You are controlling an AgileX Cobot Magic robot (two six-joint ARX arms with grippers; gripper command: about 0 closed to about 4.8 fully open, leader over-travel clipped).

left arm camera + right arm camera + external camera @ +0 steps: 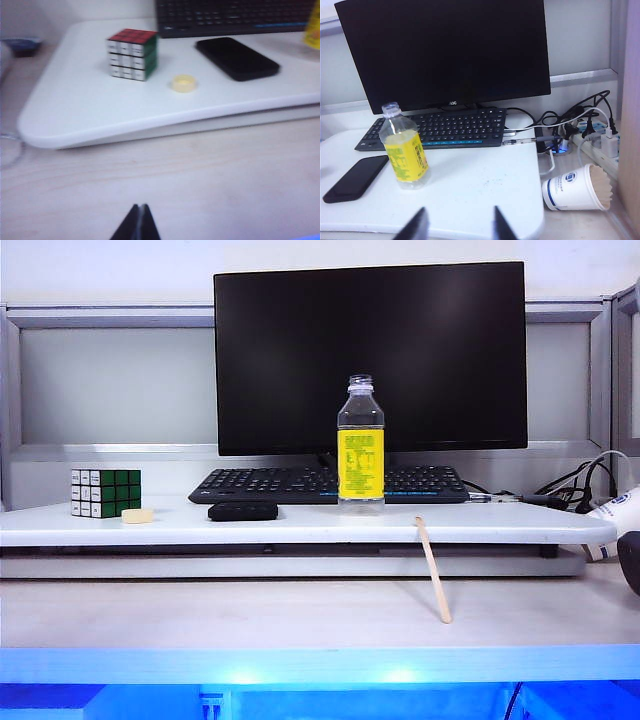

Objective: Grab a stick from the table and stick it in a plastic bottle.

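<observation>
The stick (433, 572) leans with its lower end on the table (200, 620) and its upper end against the front edge of the white shelf (300, 527). The plastic bottle (360, 445), clear, uncapped and yellow-labelled, stands upright on that shelf in front of the keyboard; in the right wrist view the bottle (405, 152) is beyond the fingers. My right gripper (460, 216) is open and empty, near the shelf's front edge. My left gripper (140, 207) is shut on nothing, low over the table (200, 170) by the shelf's left end. Neither wrist view shows the stick.
On the shelf lie a Rubik's cube (105, 492), a small yellowish tape roll (137, 515), a black phone (243, 511) and a keyboard (330, 483) under a monitor (370, 355). A paper cup (577, 187) lies on its side beside cables and a power strip (600, 145) at the right.
</observation>
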